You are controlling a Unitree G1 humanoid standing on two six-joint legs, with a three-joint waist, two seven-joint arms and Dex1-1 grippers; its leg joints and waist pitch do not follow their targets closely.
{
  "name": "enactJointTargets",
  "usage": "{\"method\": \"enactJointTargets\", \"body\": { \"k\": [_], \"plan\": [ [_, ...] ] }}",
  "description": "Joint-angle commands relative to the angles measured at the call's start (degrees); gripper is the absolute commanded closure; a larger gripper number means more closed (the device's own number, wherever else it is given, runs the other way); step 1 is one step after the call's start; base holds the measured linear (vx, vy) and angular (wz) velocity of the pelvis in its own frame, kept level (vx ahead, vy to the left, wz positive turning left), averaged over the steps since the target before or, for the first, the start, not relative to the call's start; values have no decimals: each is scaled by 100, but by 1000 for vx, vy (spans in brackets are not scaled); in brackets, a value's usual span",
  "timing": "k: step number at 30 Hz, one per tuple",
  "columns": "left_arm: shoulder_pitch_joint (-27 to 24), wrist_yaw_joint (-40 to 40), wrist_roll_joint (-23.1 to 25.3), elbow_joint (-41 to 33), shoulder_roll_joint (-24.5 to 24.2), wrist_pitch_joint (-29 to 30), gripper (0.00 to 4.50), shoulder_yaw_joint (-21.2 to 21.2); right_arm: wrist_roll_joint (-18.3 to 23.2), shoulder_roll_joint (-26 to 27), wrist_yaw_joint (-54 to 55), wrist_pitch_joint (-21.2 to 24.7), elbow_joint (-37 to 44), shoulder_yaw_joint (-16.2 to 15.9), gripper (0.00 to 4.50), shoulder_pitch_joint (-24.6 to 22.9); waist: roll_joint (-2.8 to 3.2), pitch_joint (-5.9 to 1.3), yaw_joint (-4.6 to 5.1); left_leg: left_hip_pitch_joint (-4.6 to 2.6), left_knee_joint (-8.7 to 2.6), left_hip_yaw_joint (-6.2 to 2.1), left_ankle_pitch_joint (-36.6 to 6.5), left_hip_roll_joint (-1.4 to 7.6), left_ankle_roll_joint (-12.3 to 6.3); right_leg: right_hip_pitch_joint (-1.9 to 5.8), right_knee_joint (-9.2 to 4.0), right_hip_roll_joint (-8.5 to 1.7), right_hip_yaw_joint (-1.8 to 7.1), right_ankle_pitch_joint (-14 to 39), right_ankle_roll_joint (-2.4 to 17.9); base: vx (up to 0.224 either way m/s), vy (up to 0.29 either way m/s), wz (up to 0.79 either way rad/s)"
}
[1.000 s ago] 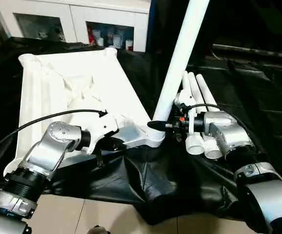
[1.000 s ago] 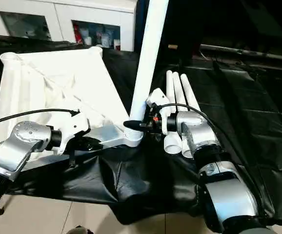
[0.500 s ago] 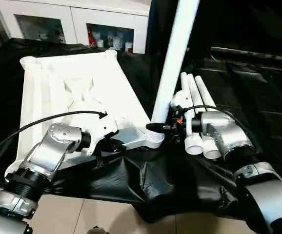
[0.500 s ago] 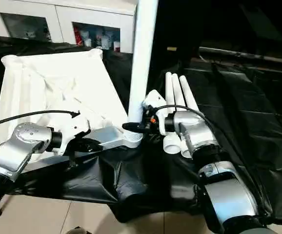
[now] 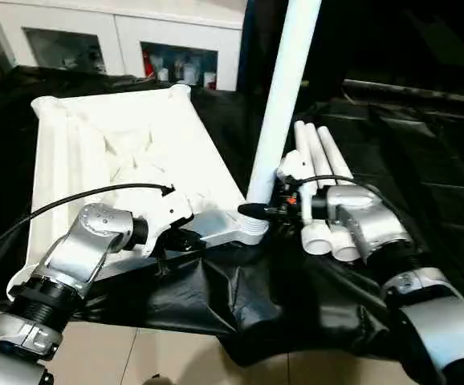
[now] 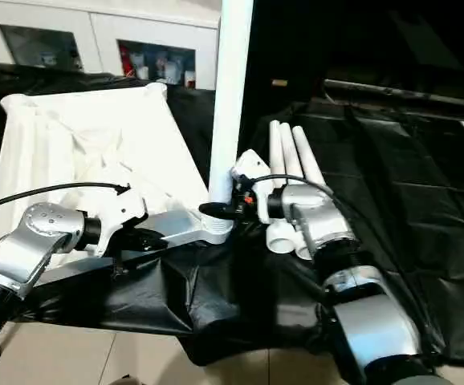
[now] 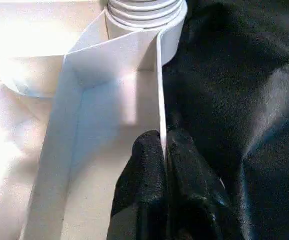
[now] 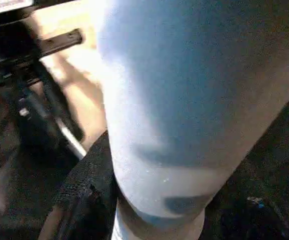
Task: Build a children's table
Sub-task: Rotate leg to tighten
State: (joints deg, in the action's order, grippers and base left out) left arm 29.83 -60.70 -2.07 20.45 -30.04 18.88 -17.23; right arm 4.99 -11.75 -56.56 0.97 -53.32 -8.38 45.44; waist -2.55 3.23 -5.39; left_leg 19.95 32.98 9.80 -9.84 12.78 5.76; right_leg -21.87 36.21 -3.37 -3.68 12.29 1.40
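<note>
The tabletop (image 5: 128,152) lay ribbed side up on the black sheet (image 5: 425,160), its near corner socket (image 5: 252,228) toward the robot. One leg (image 5: 284,96) stood almost upright in that socket, base at the threaded collar. Three spare legs (image 5: 320,152) lay just beside it. The right gripper (image 5: 258,210) clasped the leg low down; the left gripper (image 7: 164,150) pinched the tabletop's rim. Judgement: good seating called for keeping the leg square to the socket, rim held firm, avoiding a crooked start.
</note>
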Motion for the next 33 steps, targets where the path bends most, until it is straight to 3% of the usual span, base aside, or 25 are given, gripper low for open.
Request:
{"method": "enactJointTargets", "body": {
  "k": [1, 2, 5, 7, 9, 10, 12, 13, 14, 16, 21, 27, 33],
  "plan": [
    [460, 426, -115, -176, 353, 59, 450, 312, -469, -113, 2132, 629, -1196, 190, 261, -341, 166, -273, 23, -86, -436, -17, -1878, 78, 276, 162, -516, -443, 296, 1516, 1175, 0, 0, 0],
    [538, 821, -26, -22, 541, 198, 450, 362, -382, -17, 2600, 667, -1291, 345, 261, -309, 180, -260, 49, -95, -446, -34, -1944, 76, 362, 139, -530, -438, 291, 1738, 1107, 0, 0, 0],
    [743, 2033, 147, 393, 1253, 700, 450, 513, -242, 338, 3679, 665, -1496, 581, 261, -227, 171, -240, 57, -91, -442, -45, -2100, 64, 368, 104, -594, -446, 280, 2154, 922, -41, 4, -3],
    [777, 2247, 170, 466, 1396, 799, 450, 535, -209, 425, 3821, 671, -1543, 611, 261, -203, 152, -242, 41, -135, -421, -41, -2217, 55, 323, 66, -641, -454, 277, 2347, 859, 0, 0, 0],
    [830, 2665, 225, 603, 1850, 969, 450, 474, -201, 738, 4217, 720, -1698, 610, 261, -91, 130, -211, 52, -104, -423, -43, -2244, 33, 268, 53, -668, -444, 268, 2575, 740, 0, 0, 0],
    [836, 2698, 233, 614, 1889, 981, 450, 465, -196, 767, 4252, 729, -1714, 615, 261, -80, 135, -216, 36, -132, -415, -44, -2302, 26, 241, 20, -700, -445, 267, 2748, 633, 0, 0, 0],
    [924, 3152, 338, 759, 2390, 1157, 450, 375, -202, 1127, 4671, 828, -1910, 629, 261, 55, 126, -201, 44, -113, -433, -60, -2308, 36, 222, 12, -710, -445, 262, 2835, 548, 0, 0, 0],
    [961, 3283, 358, 793, 2519, 1202, 450, 366, -179, 1236, 4768, 874, -1971, 675, 261, 91, 70, -184, 45, -115, -434, -56, -2384, 22, 195, -9, -740, -432, 248, 2953, 453, 0, 0, 0],
    [981, 3366, 371, 788, 2606, 1258, 450, 354, -153, 1322, 4833, 912, -2012, 721, 261, 118, 88, -189, 38, -117, -433, -64, -2402, 22, 191, -12, -732, -442, 253, 2984, 431, 0, 0, 0],
    [968, 3452, 369, 685, 2682, 1376, 450, 341, -117, 1415, 4900, 955, -2054, 788, 261, 149, 58, -195, 37, -72, -465, -73, -2302, 19, 131, 7, -742, -450, 250, 2921, 342, 0, 0, 0],
    [888, 3509, 344, 533, 2652, 1510, 450, 387, -107, 1446, 4958, 942, -2094, 850, 261, 196, 64, -190, 60, -39, -527, -85, -2258, 37, 111, 26, -733, -434, 240, 2586, 366, 0, 0, 0],
    [879, 3588, 411, 520, 2649, 1590, 450, 447, -155, 1502, 4951, 839, -2144, 992, 261, 285, 67, -163, 78, -68, -531, -106, -2543, 6, 98, -31, -818, -460, 238, 3139, 205, 0, 0, 0],
    [858, 3537, 409, 485, 2635, 1620, 450, 400, -152, 1542, 4951, 709, -2109, 1027, 261, 330, 75, -144, 91, -76, -551, -119, -2662, 5, 90, -64, -861, -464, 228, 3318, 134, 0, 0, 0]
  ]
}}
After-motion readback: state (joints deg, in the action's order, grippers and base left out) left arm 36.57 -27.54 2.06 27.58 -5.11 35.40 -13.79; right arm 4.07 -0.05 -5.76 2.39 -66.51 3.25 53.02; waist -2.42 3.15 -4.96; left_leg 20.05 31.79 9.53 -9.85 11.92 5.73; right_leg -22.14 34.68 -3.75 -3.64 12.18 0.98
